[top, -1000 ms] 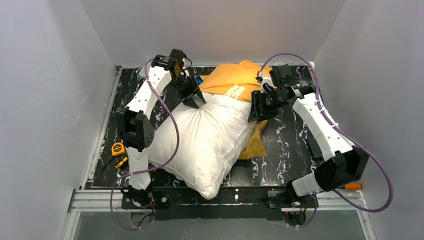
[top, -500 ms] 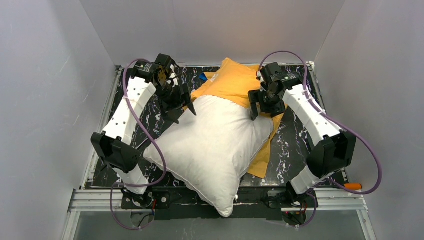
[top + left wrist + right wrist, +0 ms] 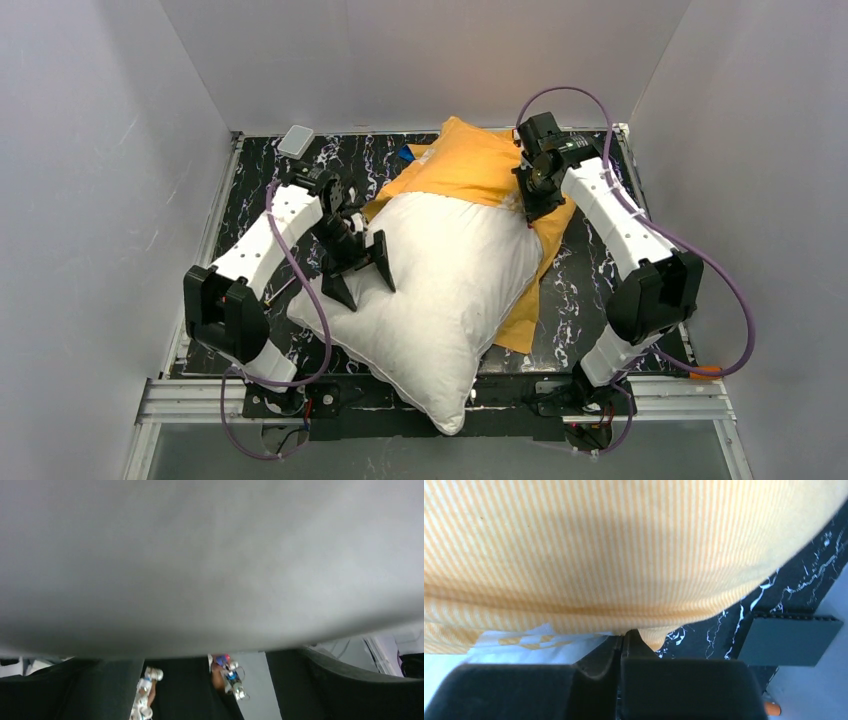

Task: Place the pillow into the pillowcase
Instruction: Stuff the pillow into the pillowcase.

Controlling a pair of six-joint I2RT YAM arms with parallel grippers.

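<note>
The white pillow (image 3: 440, 290) lies diagonally across the black marble table, its far end tucked under the orange-yellow pillowcase (image 3: 470, 165). My left gripper (image 3: 360, 268) stands open at the pillow's left edge, both fingers over the cushion. In the left wrist view the pillow (image 3: 210, 560) fills the frame as a blurred grey mass, with the left gripper (image 3: 210, 652) spread wide below it. My right gripper (image 3: 531, 204) sits at the pillowcase's right edge. In its wrist view the right gripper (image 3: 624, 635) is shut, its tips pinching the striped pillowcase (image 3: 614, 550) hem.
A small grey box (image 3: 296, 140) lies at the table's back left corner. An orange-handled tool (image 3: 705, 372) rests at the front right edge. White walls close in on three sides. A grey block (image 3: 789, 640) sits on the marble beside the pillowcase.
The left arm swung back toward me, from the pillow's far corner to its left edge, with its gripper opening. The right gripper moved farther back, opened, then shut on the pillowcase edge. The pillow slid nearer.
</note>
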